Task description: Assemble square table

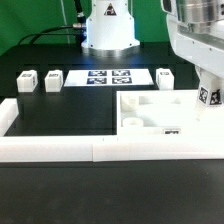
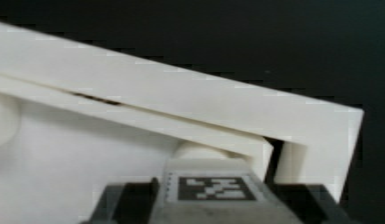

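Note:
The white square tabletop (image 1: 150, 112) lies flat at the exterior view's right, set into the corner of the border wall, with round holes at its corners. My gripper (image 1: 208, 88) is shut on one white tagged leg post (image 1: 207, 97) and holds it upright at the tabletop's right edge. In the wrist view the leg post (image 2: 210, 188) sits between my dark fingers (image 2: 128, 205), its tag facing the camera. Its far end is over the tabletop's corner (image 2: 100, 130). Three more leg posts lie flat at the back: two at the left (image 1: 26, 80) (image 1: 53, 78), one further right (image 1: 164, 77).
The low white border wall (image 1: 60, 148) runs along the front and up the exterior view's left side. It also shows in the wrist view (image 2: 207, 85). The marker board (image 1: 107, 77) lies at the back centre. The robot base (image 1: 107, 30) stands behind it.

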Controlling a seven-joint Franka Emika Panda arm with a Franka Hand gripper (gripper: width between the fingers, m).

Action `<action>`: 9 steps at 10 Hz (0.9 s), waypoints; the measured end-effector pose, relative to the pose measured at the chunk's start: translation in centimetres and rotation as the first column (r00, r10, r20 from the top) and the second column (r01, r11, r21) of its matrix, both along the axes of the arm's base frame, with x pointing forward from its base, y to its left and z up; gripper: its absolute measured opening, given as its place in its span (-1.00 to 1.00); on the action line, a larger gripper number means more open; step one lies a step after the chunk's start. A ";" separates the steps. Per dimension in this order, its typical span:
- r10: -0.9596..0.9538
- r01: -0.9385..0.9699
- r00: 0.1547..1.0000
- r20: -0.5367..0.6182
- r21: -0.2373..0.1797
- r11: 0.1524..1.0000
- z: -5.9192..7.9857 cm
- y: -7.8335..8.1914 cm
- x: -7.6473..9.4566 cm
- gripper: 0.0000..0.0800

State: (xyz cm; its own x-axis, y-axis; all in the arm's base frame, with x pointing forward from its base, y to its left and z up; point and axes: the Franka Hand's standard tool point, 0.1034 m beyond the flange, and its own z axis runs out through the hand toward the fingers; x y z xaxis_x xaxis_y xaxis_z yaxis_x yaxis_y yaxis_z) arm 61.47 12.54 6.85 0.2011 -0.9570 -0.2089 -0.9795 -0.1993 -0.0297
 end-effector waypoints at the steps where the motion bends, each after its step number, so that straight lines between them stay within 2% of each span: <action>1: -0.002 0.002 1.000 0.019 -0.005 1.000 -0.2 0.1 0.0 -0.27; 2: 0.004 -0.004 1.000 0.020 -0.004 1.000 -0.1 0.3 0.0 -0.27; 3: 0.040 -0.040 0.999 0.027 -0.004 0.999 -0.2 0.2 0.0 -0.02; 4: 0.045 -0.045 0.999 0.028 -0.004 0.999 -0.2 0.3 0.0 0.32; 5: 0.272 -0.271 0.961 0.044 -0.030 0.962 -0.2 0.4 -0.5 0.32; 6: 0.395 -0.394 0.917 0.051 -0.037 0.918 -0.1 0.9 -0.8 0.56; 8: 0.496 -0.494 0.865 0.073 -0.042 0.868 -0.2 0.7 -0.7 0.62; 9: 0.574 -0.572 0.814 0.088 -0.049 0.819 -0.2 0.7 -0.8 0.62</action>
State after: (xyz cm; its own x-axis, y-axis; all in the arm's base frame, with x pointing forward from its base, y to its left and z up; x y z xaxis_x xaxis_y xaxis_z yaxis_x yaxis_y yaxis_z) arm 60.72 13.19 6.63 0.7321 -0.6660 -0.1429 -0.6804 -0.7251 -0.1062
